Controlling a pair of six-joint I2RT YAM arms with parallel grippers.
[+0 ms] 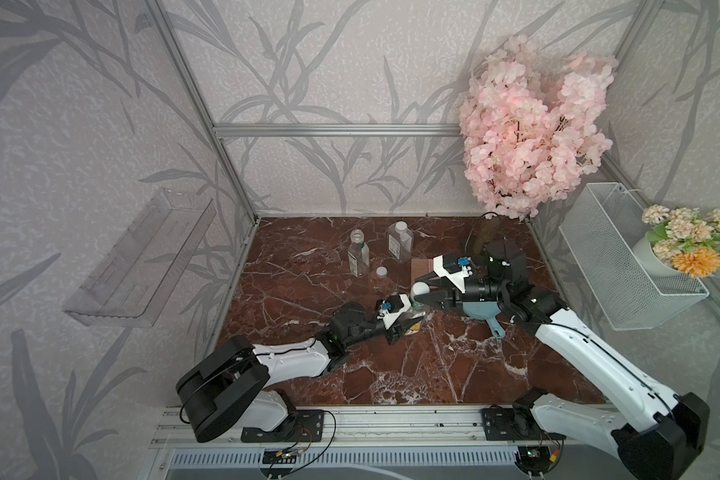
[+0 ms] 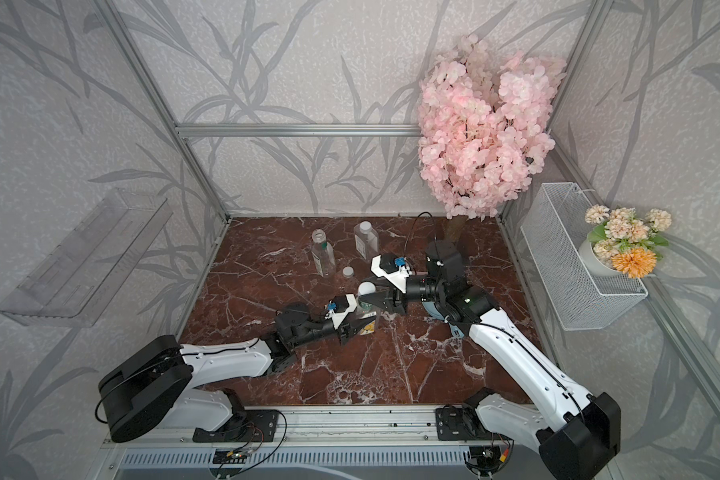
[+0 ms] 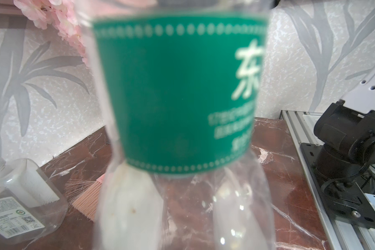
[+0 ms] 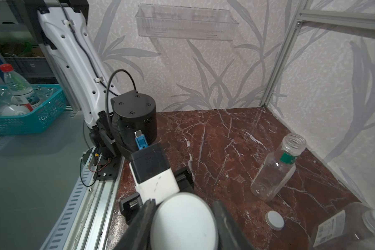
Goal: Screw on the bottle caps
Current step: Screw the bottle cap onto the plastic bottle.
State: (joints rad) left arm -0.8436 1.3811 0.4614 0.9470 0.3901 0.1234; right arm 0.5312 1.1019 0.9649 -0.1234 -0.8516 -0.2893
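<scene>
Pinching a white cap (image 4: 183, 220), the right gripper (image 1: 426, 292) holds it atop the green-labelled bottle (image 3: 177, 97) (gripped by the left gripper (image 1: 410, 320)).

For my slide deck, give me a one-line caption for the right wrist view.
Right gripper clamps a white cap while an uncapped bottle and a loose cap wait on the marble table.

Worktop (image 1: 291, 299) dk red-brown marble w/ white veins, walls (image 1: 80, 124) pale grey w/ darker leaf print, clear bottle (image 3: 177, 93) w/ green label, white dotted border & lettering, screw cap (image 4: 183, 220) & loose cap (image 1: 381, 272) white, blossoms (image 1: 528, 137) pink, mesh basket (image 1: 624, 266) white
</scene>
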